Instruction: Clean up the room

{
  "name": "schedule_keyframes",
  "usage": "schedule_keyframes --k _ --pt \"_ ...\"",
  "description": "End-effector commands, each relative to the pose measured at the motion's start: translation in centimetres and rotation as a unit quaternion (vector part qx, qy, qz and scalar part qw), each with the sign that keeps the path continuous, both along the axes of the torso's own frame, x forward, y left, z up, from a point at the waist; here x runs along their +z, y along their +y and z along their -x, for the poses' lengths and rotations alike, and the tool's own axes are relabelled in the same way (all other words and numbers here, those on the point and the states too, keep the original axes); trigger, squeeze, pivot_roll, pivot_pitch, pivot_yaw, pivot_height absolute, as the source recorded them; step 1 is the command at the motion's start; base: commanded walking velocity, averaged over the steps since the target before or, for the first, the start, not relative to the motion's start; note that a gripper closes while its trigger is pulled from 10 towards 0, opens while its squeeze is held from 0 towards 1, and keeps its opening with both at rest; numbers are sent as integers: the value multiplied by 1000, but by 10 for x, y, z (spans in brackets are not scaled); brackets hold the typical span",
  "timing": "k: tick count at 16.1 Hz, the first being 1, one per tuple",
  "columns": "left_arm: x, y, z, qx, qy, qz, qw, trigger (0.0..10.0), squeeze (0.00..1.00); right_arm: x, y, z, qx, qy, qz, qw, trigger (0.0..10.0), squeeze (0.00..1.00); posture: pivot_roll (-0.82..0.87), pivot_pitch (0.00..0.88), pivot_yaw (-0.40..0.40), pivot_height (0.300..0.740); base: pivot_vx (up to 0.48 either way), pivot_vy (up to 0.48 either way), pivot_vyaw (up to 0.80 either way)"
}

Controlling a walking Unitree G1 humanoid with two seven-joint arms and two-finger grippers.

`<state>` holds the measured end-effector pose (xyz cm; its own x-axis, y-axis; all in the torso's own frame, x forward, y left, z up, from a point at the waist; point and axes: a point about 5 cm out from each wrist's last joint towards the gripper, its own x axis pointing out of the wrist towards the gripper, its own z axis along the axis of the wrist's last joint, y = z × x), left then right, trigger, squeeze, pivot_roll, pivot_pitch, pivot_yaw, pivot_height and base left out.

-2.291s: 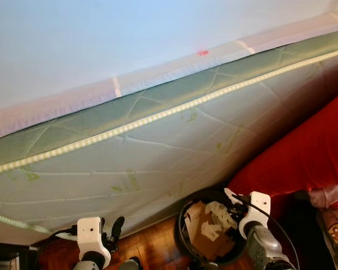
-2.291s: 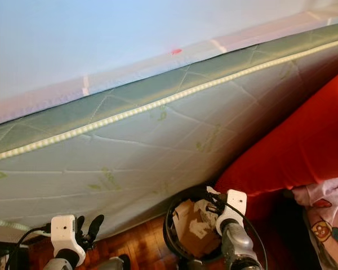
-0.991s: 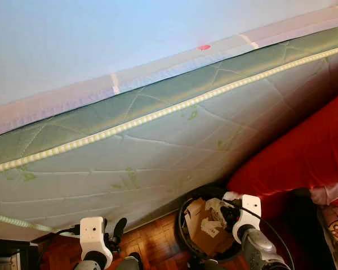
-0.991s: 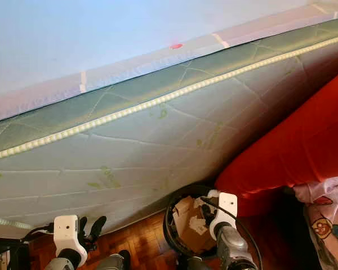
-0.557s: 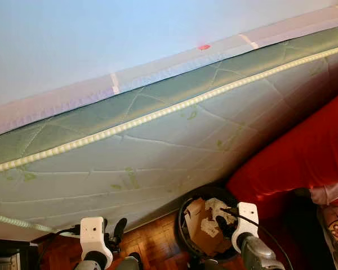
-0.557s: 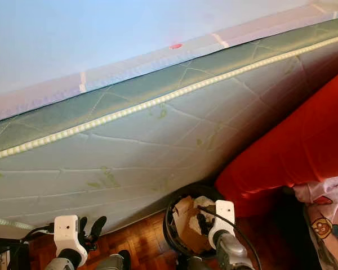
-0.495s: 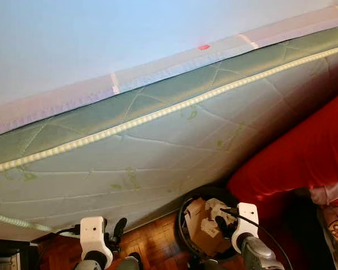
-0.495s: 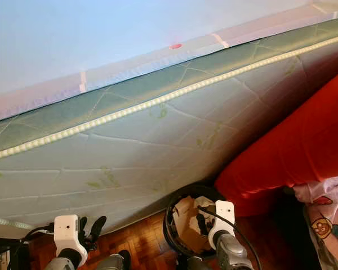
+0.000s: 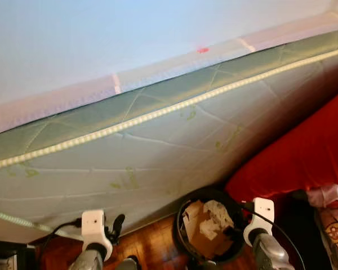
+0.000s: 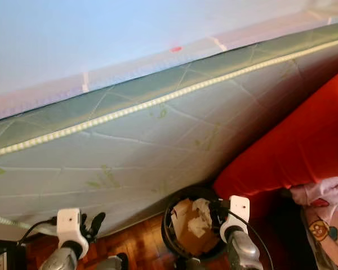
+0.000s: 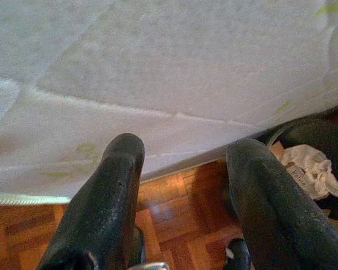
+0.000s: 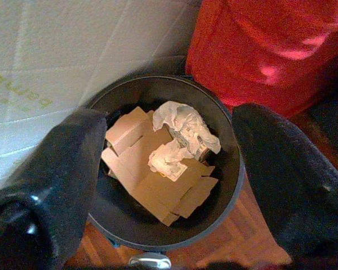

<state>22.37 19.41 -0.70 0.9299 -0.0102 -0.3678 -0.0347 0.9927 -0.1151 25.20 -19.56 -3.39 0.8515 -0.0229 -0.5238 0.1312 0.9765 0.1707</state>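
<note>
Your right tool (image 12: 169,169) hangs over the black bin (image 12: 225,185) with fingers spread wide and nothing between them; crumpled paper (image 12: 186,132) and cardboard pieces (image 12: 158,185) already lie inside, so this drop looks done. Left tool (image 11: 186,185) is also open and empty, low over the parquet floor (image 11: 169,202), close to the mattress (image 9: 158,152) leaning at its 12 o'clock. Risks, in my judgement: pulling the right arm back carelessly could clip the bin rim and tip it, or snag the red cover (image 9: 304,152) at the bin's 3 o'clock.
</note>
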Motion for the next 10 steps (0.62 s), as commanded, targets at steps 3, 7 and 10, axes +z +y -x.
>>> schedule_keyframes --k 3,7,10 --pt "-17 3 3 2 36 -11 999 10000 0 -11 -9 17 -21 20 -10 1000 10000 0 179 99 -52 740 0 0 0" --pt "-31 6 0 -10 79 -31 996 10000 0 -22 3 28 0 61 -22 998 10000 0 165 53 -30 740 0 0 0" --pt "-39 15 4 -3 109 -37 993 10000 0 -33 6 44 -28 92 -28 995 10000 0 159 27 -4 740 0 0 0"
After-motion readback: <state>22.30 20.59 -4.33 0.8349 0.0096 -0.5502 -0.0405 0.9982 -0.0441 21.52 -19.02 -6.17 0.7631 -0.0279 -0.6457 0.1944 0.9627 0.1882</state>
